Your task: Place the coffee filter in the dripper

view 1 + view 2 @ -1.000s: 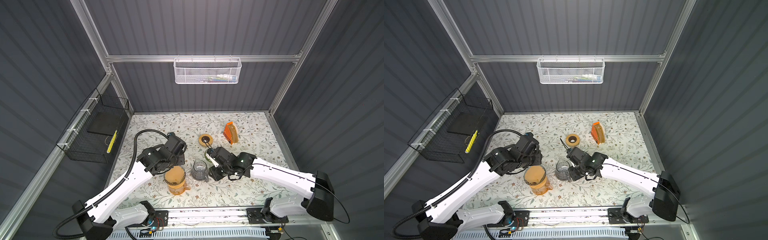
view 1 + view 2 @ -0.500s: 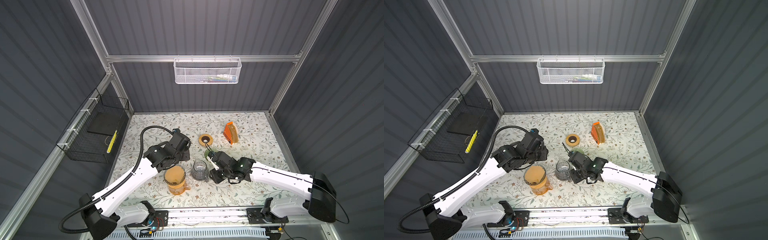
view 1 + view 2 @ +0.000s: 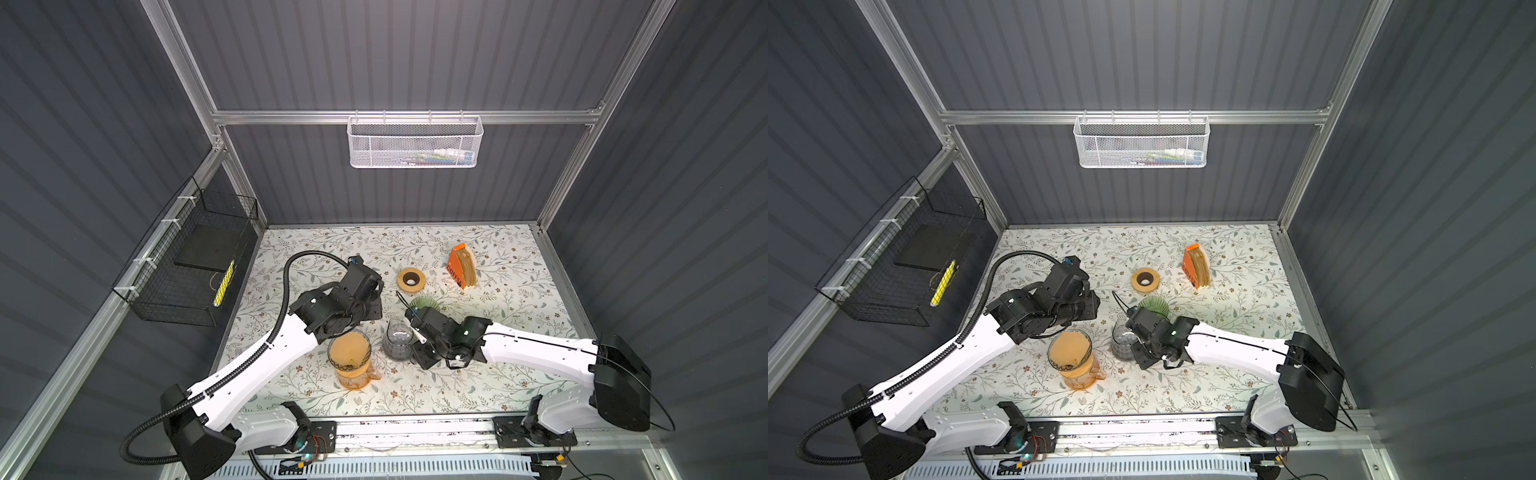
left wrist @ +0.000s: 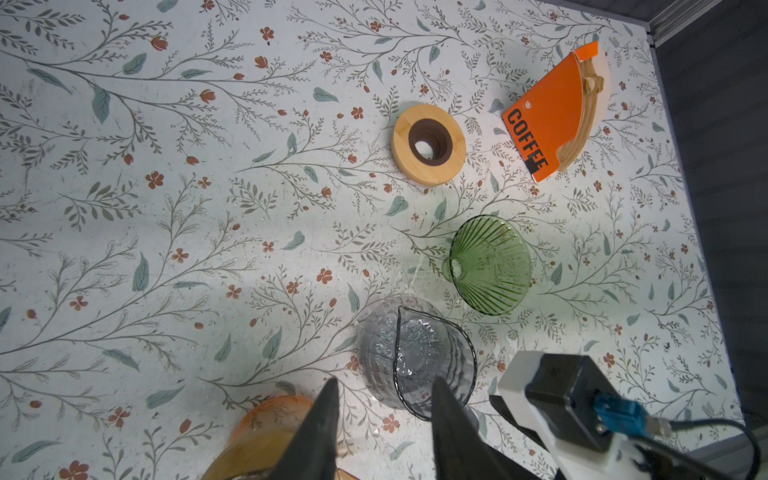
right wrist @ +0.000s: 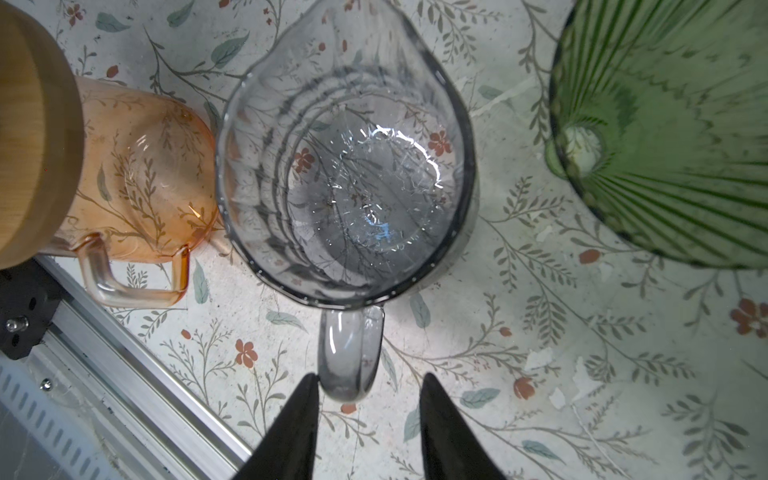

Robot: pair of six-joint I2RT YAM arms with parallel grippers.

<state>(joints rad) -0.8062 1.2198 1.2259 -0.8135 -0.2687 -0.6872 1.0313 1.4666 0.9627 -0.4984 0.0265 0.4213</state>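
The coffee filter [image 3: 348, 349] seems to sit inside the orange dripper [image 3: 1070, 348], filling its mouth with a tan, papery surface. Both top views are too coarse to be sure that it is paper. That dripper stands on the orange carafe [image 5: 141, 174] by a wooden collar [image 5: 29, 137], near the front edge of the desk [image 4: 166, 208].

The left hand [image 4: 384, 382] hangs above the desk at the far side of the orange dripper. Its two fingers stand moderately apart with nothing between them.

The right hand [image 5: 369, 376] is low beside the grey glass pitcher [image 5: 345, 166], which stands upright just beside the orange carafe. This hand is also partly spread and grips nothing. The tip of the pitcher's handle [image 5: 351, 357] lies between its fingertips. One fingertip [image 5: 309, 384] is right at the handle and the other stands clear of it.

A green dripper [image 4: 490, 266] stands upright just behind the pitcher. Farther back are a wooden ring [image 4: 455, 149] lying flat and an orange filter box [image 4: 544, 120] marked COFFEE, with filter edges showing at its open side.
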